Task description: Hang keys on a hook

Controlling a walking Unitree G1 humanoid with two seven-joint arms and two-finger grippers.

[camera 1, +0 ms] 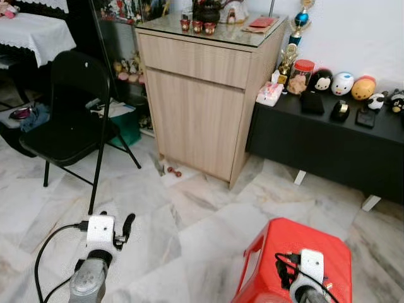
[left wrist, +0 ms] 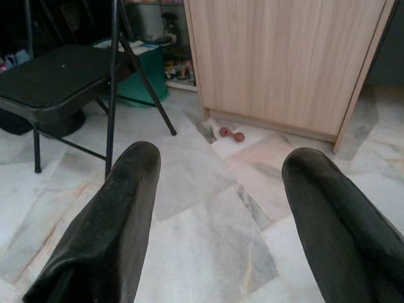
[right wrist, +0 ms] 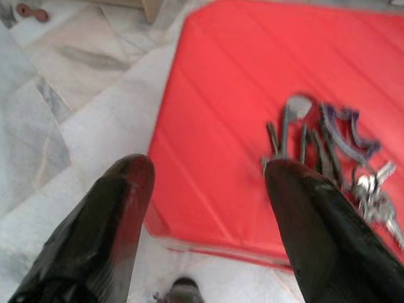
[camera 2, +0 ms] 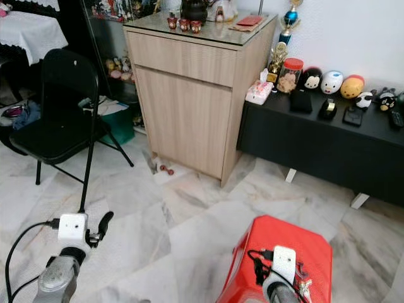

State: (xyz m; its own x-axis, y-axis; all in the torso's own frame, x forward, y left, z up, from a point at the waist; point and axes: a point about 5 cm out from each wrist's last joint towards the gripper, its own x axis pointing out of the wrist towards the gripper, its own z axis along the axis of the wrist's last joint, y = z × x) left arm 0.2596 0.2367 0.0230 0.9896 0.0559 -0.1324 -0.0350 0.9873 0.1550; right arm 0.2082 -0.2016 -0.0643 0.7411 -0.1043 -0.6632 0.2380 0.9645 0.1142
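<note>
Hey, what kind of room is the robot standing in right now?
Probably a living room in a home: marble-look tiled floor, a wooden cabinet with ornaments on top, a black folding chair, and a low black bench lined with plush toys.

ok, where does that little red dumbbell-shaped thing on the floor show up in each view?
Left eye view: red thing on the floor at the cabinet's foot, beside the chair.
Right eye view: same spot, below the cabinet's near-left corner.
Left wrist view: on the floor just before the cabinet base.
Right wrist view: blurred, on the marble beyond the red stool.
Shared landmark: wooden cabinet.
</note>
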